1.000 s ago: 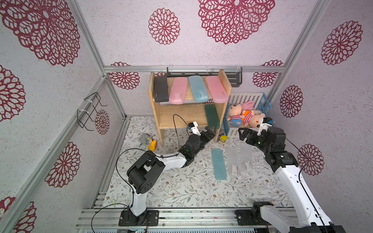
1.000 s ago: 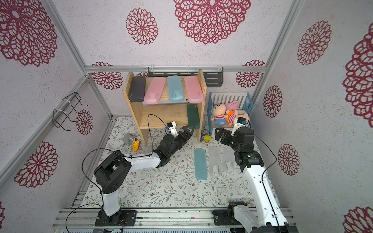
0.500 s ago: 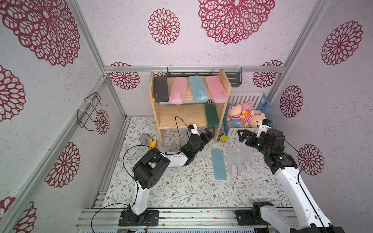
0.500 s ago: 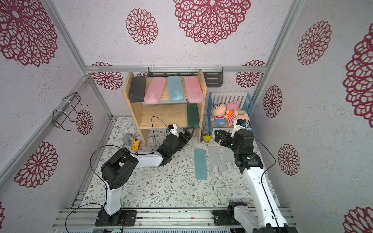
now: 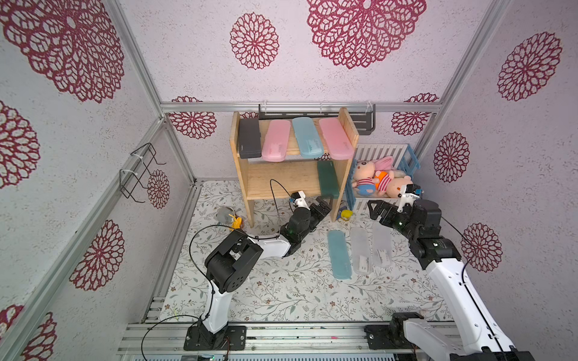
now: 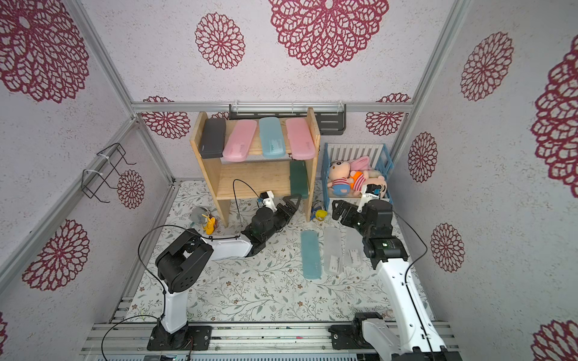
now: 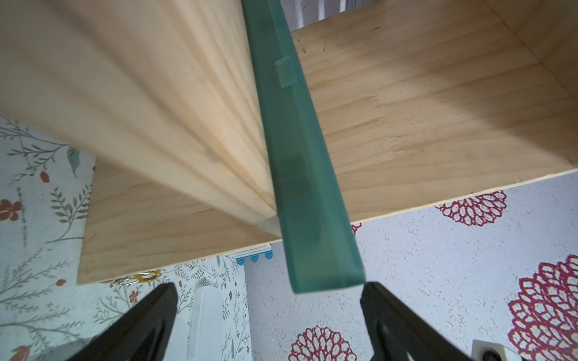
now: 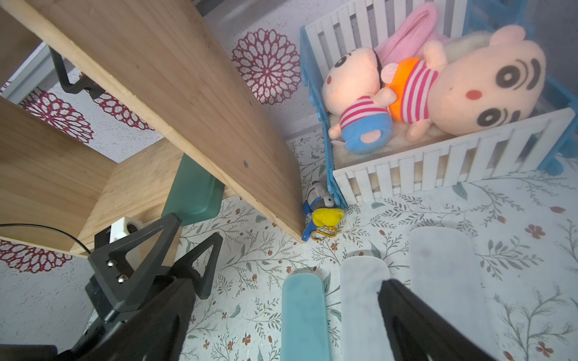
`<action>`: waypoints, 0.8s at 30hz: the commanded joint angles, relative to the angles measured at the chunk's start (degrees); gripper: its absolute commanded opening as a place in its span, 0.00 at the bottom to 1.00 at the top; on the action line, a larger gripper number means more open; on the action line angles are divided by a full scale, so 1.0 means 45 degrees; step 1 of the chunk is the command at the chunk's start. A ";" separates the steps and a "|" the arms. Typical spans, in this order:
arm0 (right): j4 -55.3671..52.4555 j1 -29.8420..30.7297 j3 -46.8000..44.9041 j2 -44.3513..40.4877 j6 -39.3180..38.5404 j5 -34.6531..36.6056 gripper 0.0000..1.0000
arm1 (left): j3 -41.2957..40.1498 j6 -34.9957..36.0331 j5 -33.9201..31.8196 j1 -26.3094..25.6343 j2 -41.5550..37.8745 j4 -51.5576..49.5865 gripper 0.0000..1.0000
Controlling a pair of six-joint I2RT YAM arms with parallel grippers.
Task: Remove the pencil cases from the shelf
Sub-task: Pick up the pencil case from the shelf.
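Note:
The pine shelf (image 5: 281,187) stands at the back. Its top board carries a black pencil case (image 5: 249,139), a pink one (image 5: 275,145), a light blue one (image 5: 307,137) and another pink one (image 5: 336,137). A dark green case (image 5: 328,181) lies on the lower board beside the right panel. My left gripper (image 5: 325,203) is open at its front end. In the left wrist view that end (image 7: 325,275) sits level with the fingertips, between them, ungripped. A teal case (image 5: 339,254) and two frosted ones (image 5: 361,251) (image 5: 381,245) lie on the floor. My right gripper (image 5: 377,209) hangs open and empty above them.
A white-and-blue crib (image 5: 406,153) with plush toys stands right of the shelf. A small yellow toy (image 5: 346,214) lies by the shelf's right foot, and a grey and yellow one (image 5: 230,217) by its left foot. A dark rack (image 5: 364,122) hangs behind the shelf, and a wire rack (image 5: 140,175) on the left wall.
My left arm has stretched slightly farther toward the lower board, bringing its open fingers to the dark green case's end. The right arm has barely shifted.

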 commanded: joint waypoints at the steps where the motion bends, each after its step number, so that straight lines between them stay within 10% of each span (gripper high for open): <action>1: 0.0173 0.0088 0.0616 0.0110 -0.0156 0.0030 0.99 | 0.0501 -0.0078 0.0150 0.0305 -0.0343 0.0302 0.98; 24: 0.0075 0.0389 0.0405 0.0402 -0.0156 0.0218 0.99 | 0.2941 0.0174 0.1373 0.0824 0.0524 -0.2389 0.99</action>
